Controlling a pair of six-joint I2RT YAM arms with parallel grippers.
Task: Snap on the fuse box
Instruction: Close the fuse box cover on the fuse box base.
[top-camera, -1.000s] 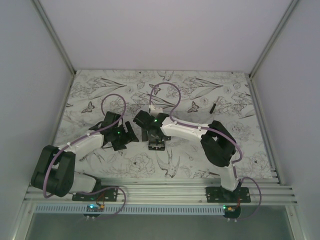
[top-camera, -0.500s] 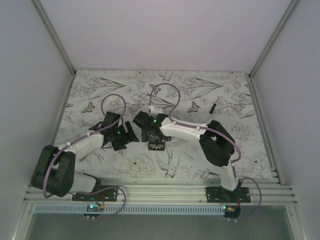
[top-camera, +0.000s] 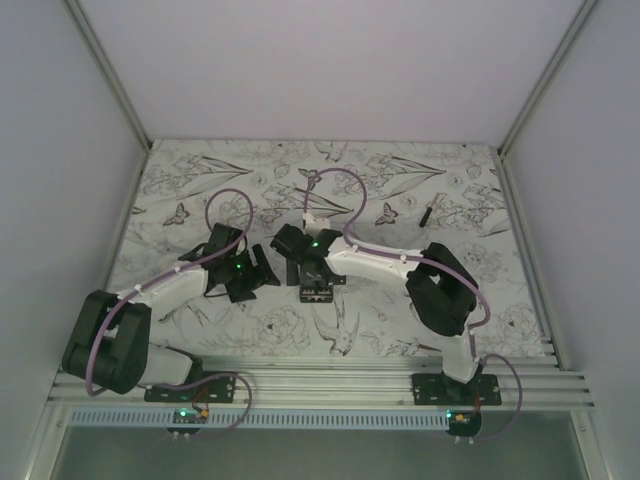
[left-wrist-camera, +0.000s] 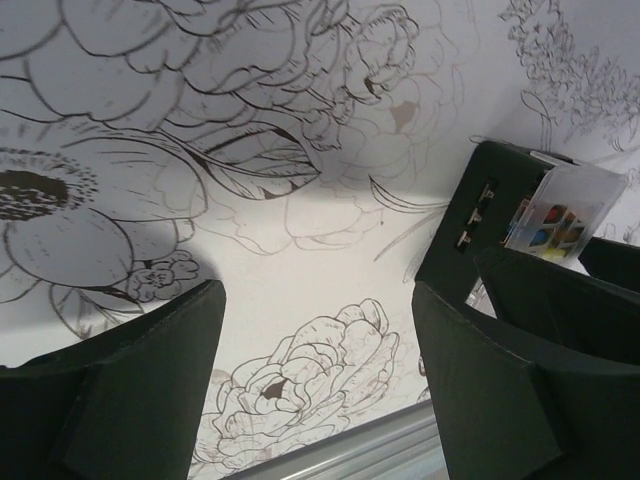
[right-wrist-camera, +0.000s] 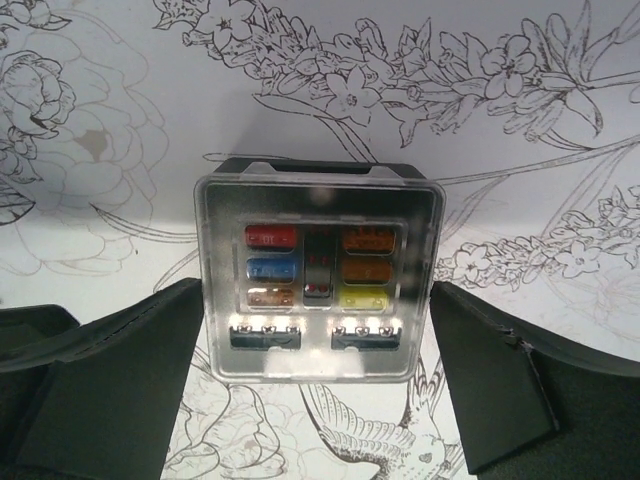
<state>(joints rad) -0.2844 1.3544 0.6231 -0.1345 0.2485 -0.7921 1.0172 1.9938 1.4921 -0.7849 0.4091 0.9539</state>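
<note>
The fuse box (right-wrist-camera: 318, 255) is a small black box under a clear cover, with red, blue, orange and yellow fuses showing. It lies flat on the flower-printed table (top-camera: 470, 190) near the middle (top-camera: 314, 288). My right gripper (right-wrist-camera: 315, 295) is open just above it, one finger on each side of the box and not closed on it; in the top view it is here (top-camera: 306, 266). My left gripper (left-wrist-camera: 318, 300) is open and empty, low over the table to the left of the box (top-camera: 258, 270). The box shows at the upper right of the left wrist view (left-wrist-camera: 520, 215).
A thin black stick-like piece (top-camera: 425, 213) lies at the back right of the table. White walls with metal posts enclose the table on three sides. An aluminium rail (top-camera: 320, 385) runs along the near edge.
My right arm has shifted slightly to the right over the fuse box. The left arm and the box have hardly moved.
</note>
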